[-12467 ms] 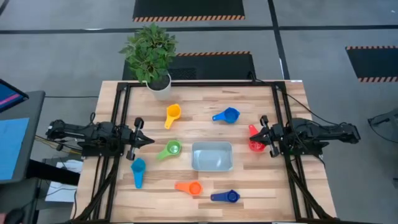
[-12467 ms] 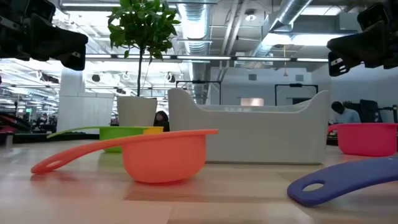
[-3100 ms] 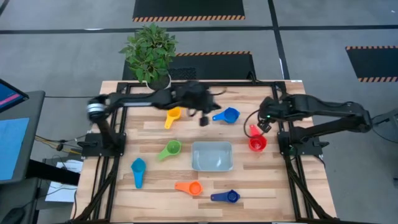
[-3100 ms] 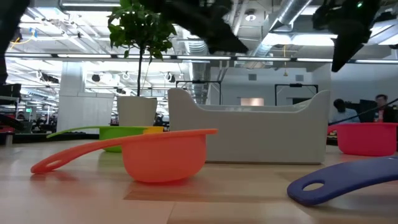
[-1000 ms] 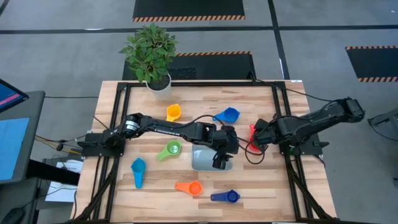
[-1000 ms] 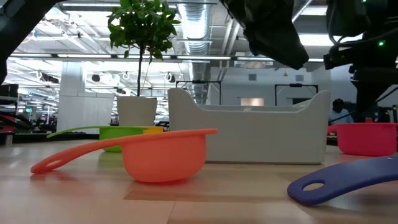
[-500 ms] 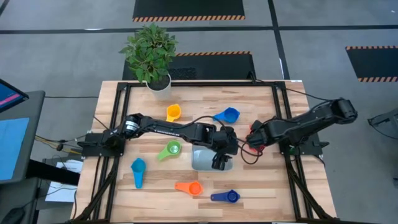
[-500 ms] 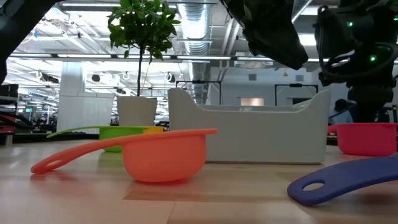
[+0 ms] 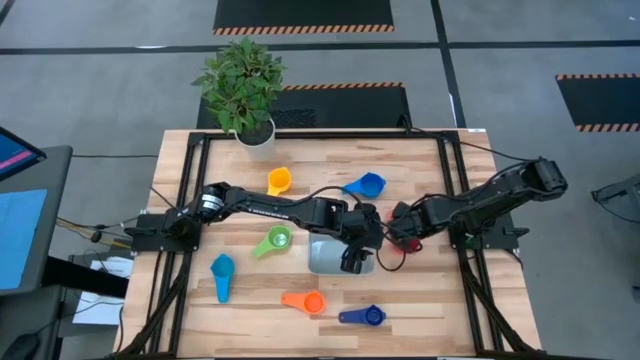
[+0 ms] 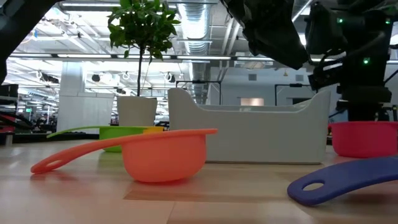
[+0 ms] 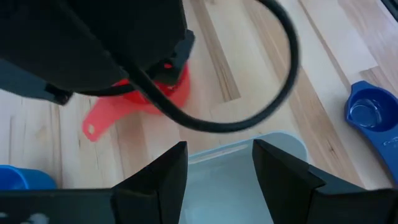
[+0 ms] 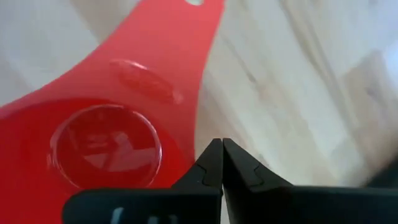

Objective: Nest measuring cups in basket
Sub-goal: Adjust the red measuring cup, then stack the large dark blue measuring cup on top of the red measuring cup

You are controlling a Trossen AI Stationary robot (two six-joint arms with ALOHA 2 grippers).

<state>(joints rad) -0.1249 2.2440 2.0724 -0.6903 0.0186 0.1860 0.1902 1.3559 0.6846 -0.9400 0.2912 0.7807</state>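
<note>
The red measuring cup (image 12: 106, 149) stands on the table just right of the pale basket (image 9: 325, 260), its handle (image 12: 186, 37) lying flat. My right gripper (image 12: 222, 148) is shut and points steeply down over it; in the high view this gripper (image 9: 393, 224) hides most of the cup. My left gripper (image 11: 214, 165) hovers open above the basket's right part (image 9: 352, 262) with nothing between its fingers. Around the basket lie yellow (image 9: 279, 181), blue (image 9: 365, 185), green (image 9: 272, 240), light blue (image 9: 221, 275), orange (image 9: 305, 301) and dark blue (image 9: 362, 316) cups. My right gripper's shut fingertips come from above at the red cup's rim (image 12: 198, 134), beside the root of its handle. Whether they touch the rim I cannot tell. The cup stands upright on the table (image 10: 364, 138).
A white plant pot (image 9: 255, 135) stands at the table's far left. The two arms' tips are close together at the basket's right wall (image 11: 280, 140), with a cable (image 11: 273, 81) looping between them. Bare wood lies at the near right corner (image 9: 420, 320).
My right gripper has come down and toward the basket, tipping more steeply, until its shut tips stand at the red cup's rim. The cup has shifted and turned a little. My left arm has reached across to the basket and its gripper has opened.
</note>
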